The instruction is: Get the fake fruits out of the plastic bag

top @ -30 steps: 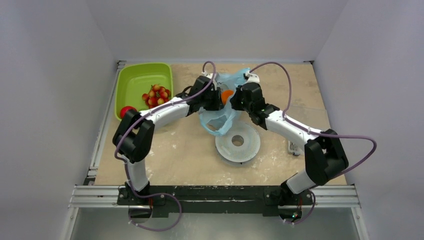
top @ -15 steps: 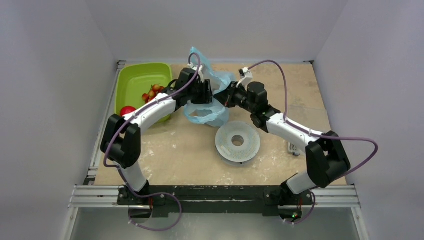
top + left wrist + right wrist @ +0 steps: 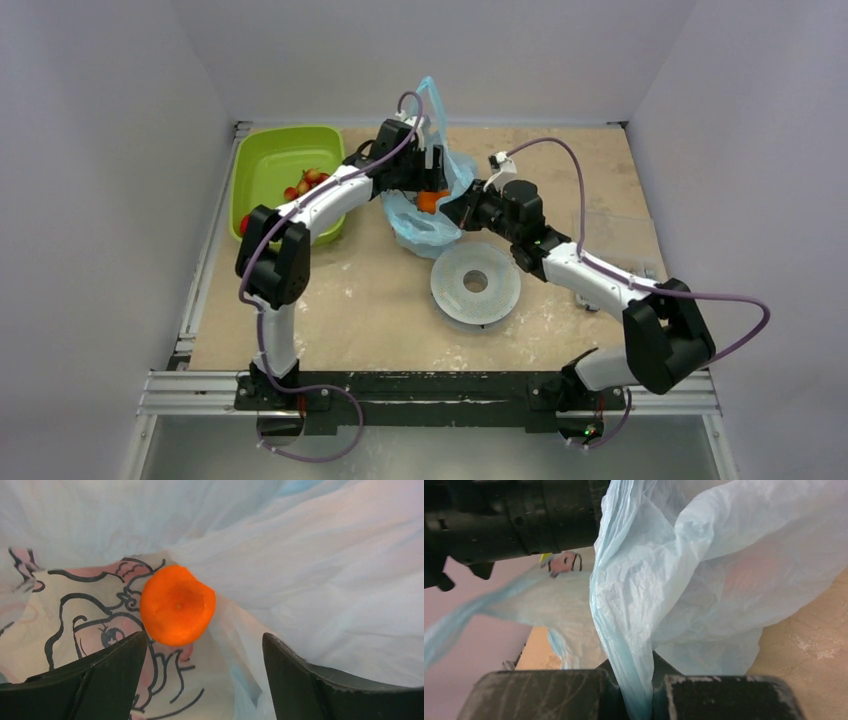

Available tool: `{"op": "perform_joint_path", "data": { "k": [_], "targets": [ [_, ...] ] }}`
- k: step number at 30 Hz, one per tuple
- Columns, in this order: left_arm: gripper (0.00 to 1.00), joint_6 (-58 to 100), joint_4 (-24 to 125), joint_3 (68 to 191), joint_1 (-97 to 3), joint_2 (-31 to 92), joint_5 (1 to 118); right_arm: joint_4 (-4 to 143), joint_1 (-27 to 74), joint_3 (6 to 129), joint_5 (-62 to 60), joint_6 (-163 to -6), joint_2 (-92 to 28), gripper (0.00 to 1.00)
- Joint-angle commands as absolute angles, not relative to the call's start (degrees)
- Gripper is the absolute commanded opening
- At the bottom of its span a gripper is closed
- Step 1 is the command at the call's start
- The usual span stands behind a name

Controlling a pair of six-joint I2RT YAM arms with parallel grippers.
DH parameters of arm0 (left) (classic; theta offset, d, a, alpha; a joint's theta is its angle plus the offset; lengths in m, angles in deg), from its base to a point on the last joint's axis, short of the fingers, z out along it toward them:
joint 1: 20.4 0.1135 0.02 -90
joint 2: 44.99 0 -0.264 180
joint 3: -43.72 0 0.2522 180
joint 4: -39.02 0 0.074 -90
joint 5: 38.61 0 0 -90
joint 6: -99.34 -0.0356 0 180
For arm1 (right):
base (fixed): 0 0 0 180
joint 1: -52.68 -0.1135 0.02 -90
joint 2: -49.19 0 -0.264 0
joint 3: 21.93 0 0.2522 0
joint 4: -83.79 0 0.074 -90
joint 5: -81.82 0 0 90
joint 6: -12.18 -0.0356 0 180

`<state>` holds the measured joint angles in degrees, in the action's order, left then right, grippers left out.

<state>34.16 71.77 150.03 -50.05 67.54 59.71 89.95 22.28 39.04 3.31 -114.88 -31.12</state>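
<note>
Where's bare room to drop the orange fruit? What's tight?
Free: the tray, its far half, behind the red cluster; the table front-left, between the left arm and the white disc; the back-right corner past the right arm. Crowded: centre back, where left gripper and right gripper meet at the bag with the orange fruit.

Mottled tan board table (image 3: 330,300), dusted white in patches. Up at ten o'clock, near the left edge, sits a lime-green rectangular plastic tray (image 3: 262,170). Just off centre toward five o'clock lies a flat white round disc with a centre hole (image 3: 495,295). At twelve, a thin crinkly light-blue plastic bag (image 3: 425,232) sags onto the board
</note>
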Motion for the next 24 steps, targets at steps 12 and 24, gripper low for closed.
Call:
{"op": "perform_joint_path", "data": {
  "k": [12, 24],
  "targets": [
    [0.89, 28.7, 75.7, 161.0, -51.5, 79.1, 60.4, 88.9, 23.0, 39.9, 2.7, -113.5, -27.6, 0.0],
    [0.79, 27.9, 81.1, 163.2, -52.6, 83.6, 57.7, 88.3, 24.2, 37.7, 2.9, -112.7, -26.7, 0.0]
  ]
}}
